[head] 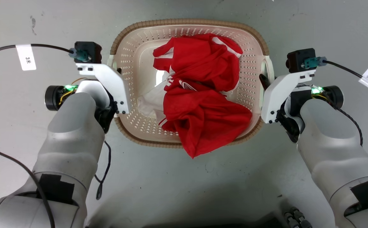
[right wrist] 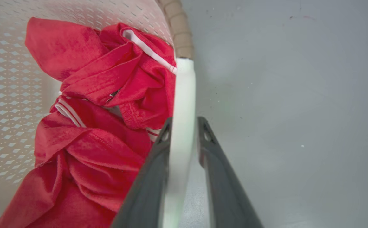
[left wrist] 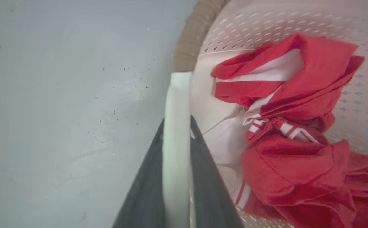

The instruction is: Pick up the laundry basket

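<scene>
The left forearm (head: 73,126) and the right forearm (head: 326,126) reach forward side by side, wrists turned in toward each other. The left pincer (left wrist: 177,120) has its two dark fingers (left wrist: 145,177) pressed to either side of a white handle (left wrist: 177,95) of the laundry basket (head: 187,22), which runs up between them. The right pincer (right wrist: 184,118) mirrors it, closed on the opposite handle (right wrist: 184,88).

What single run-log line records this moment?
phase: grasp | left gripper: shut on laundry basket | right gripper: shut on laundry basket | load: red clothes
</scene>
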Robot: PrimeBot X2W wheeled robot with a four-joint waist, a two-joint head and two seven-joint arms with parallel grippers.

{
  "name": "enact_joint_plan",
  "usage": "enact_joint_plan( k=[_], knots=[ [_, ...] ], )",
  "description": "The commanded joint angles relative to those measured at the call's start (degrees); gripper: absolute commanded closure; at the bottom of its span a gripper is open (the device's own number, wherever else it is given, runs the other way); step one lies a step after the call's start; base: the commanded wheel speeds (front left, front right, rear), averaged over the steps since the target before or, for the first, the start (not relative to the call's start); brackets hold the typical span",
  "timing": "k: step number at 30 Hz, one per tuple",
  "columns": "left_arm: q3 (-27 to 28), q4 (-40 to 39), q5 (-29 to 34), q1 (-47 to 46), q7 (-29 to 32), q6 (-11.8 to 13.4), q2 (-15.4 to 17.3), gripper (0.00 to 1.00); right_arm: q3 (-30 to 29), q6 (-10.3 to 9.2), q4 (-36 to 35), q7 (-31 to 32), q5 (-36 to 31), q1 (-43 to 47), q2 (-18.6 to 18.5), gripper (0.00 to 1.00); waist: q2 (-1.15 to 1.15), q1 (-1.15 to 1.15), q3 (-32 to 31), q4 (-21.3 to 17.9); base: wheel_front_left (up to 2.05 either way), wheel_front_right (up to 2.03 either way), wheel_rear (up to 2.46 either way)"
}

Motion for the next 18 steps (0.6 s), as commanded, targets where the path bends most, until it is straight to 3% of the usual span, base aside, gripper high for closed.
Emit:
enact_joint_plan(
  k=[1,10,18],
  knots=[
    [-0.15,0.24,-0.42,-0.51,0.03,-0.16,-0.09,1.00,0.47,-0.05,0.46,-0.10,0.54,-0.89,-0.03,1.00,0.00,0.00,-0.02,0.01,0.00,0.00,0.00],
    [-0.26,0.57,-2.70,1.39,2.07,-0.88,-0.71,1.00,2.62,-0.04,1.39,0.41,2.30,-0.33,-0.06,1.00,0.00,0.00,-1.50,0.36,0.00,0.00,0.00],
    [-0.78,0.77,-5.27,5.45,5.98,-1.01,-2.10,1.00,4.57,-0.02,1.55,4.10,6.32,2.63,-0.09,1.00,0.00,0.00,-7.69,1.23,0.00,0.00,0.00]
  ],
)
